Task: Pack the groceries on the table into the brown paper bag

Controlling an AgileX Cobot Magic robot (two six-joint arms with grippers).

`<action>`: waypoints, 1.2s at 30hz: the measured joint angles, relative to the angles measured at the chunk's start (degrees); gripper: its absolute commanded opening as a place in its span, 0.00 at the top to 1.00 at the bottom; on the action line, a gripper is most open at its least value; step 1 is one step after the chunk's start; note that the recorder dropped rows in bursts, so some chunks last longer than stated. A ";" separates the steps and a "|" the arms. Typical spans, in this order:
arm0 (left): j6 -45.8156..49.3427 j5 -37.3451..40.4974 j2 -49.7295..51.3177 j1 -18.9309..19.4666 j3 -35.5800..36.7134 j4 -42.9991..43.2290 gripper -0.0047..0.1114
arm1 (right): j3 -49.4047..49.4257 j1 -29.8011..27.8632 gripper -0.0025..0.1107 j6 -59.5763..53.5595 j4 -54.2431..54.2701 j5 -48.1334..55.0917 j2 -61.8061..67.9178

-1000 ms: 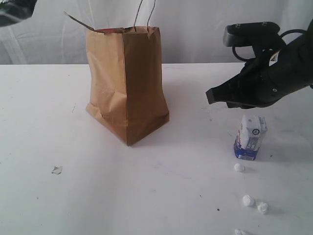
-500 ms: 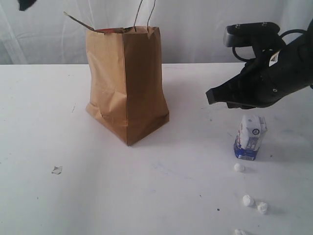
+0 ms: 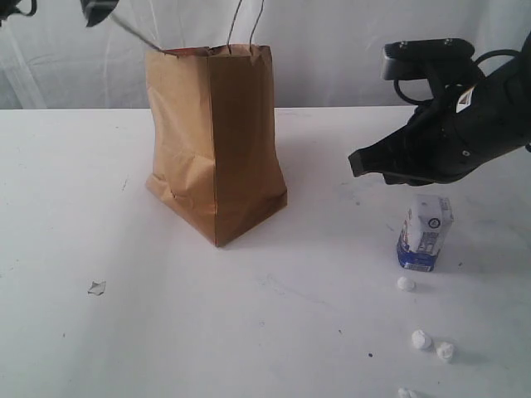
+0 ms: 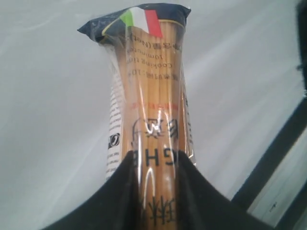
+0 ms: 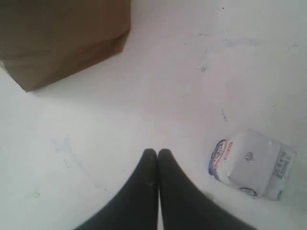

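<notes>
The brown paper bag point(image 3: 216, 141) stands open in the middle of the table point(image 3: 249, 332). My left gripper point(image 4: 154, 160) is shut on the long spaghetti pack point(image 4: 151, 86), held in the air against the white backdrop. In the exterior view only the pack's dark tip point(image 3: 98, 8) shows, at the top edge up left of the bag's mouth. My right gripper point(image 3: 358, 162) point(image 5: 157, 152) hovers shut and empty above the table, right of the bag. The white-blue carton point(image 3: 426, 234) point(image 5: 252, 165) stands just below it. Small white lumps point(image 3: 406, 283) lie in front of the carton.
A thin flap or strip point(image 3: 137, 33) sticks out at the left rim of the bag, and its handles point(image 3: 245, 21) stand up. A small pale scrap point(image 3: 97, 288) lies on the table at front left. A white curtain point(image 3: 332, 50) hangs behind.
The dark tip at the top left has moved right, toward the bag's mouth. The right arm, carton and lumps have not moved.
</notes>
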 measured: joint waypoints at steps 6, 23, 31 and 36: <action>2.65 0.32 4.48 -3.83 -15.80 1.17 0.96 | 0.00 0.00 0.98 0.00 0.92 0.11 0.00; 5.45 4.40 21.79 -8.16 -22.97 8.70 0.96 | 0.00 0.00 0.98 0.00 3.93 0.45 0.00; 4.35 2.24 22.04 -8.30 -22.97 7.11 0.96 | 0.00 0.00 0.98 0.00 3.93 0.45 0.00; -0.26 -2.18 22.04 -8.30 -23.44 15.89 0.96 | 0.00 0.00 0.98 0.00 4.13 0.45 0.00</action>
